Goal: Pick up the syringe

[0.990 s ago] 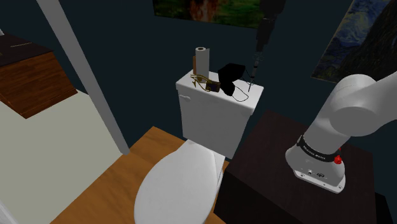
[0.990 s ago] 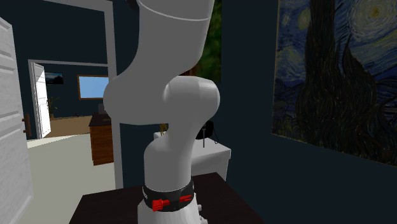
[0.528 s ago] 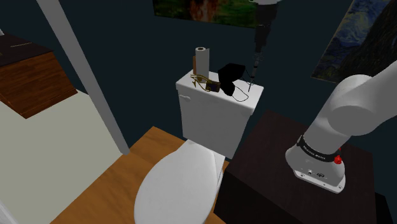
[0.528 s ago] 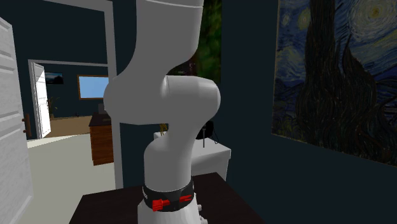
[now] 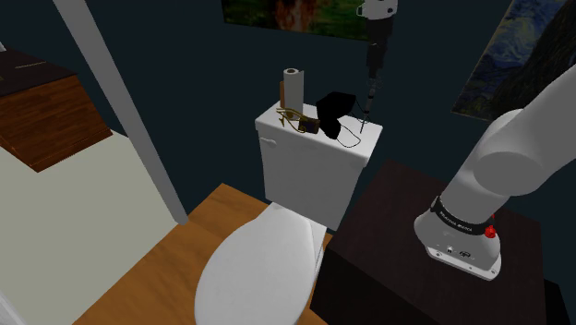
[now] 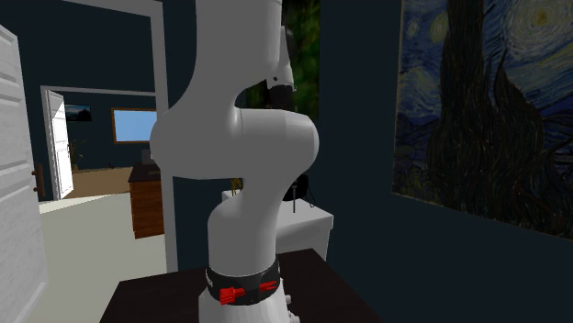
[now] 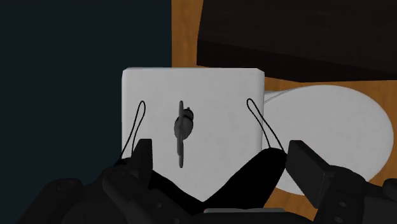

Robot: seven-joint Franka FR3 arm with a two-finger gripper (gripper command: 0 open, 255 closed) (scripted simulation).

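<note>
The syringe point(image 7: 181, 132) is a thin dark stick with a small bulge at its middle, on the white toilet tank lid point(image 7: 216, 95). In the shoulder view the syringe point(image 5: 366, 104) shows as a thin sliver near the lid's right end point(image 5: 367, 140). My gripper point(image 7: 224, 159) hangs well above the lid, open, its fingers point(image 7: 142, 156) standing wide apart with the syringe below and between them, untouched. From the shoulder camera the gripper point(image 5: 372, 65) points straight down over that end of the tank.
A black object point(image 5: 334, 107) with thin looped straps point(image 7: 262, 125) sits on the lid beside the syringe. A toilet roll point(image 5: 293, 88) and a brown item point(image 5: 297, 119) stand further left. The toilet seat point(image 5: 258, 268) and the dark stand point(image 5: 397, 249) lie below.
The hand has shifted slightly toward the shoulder view's left, over the tank's right end. The things on the lid have not moved.
</note>
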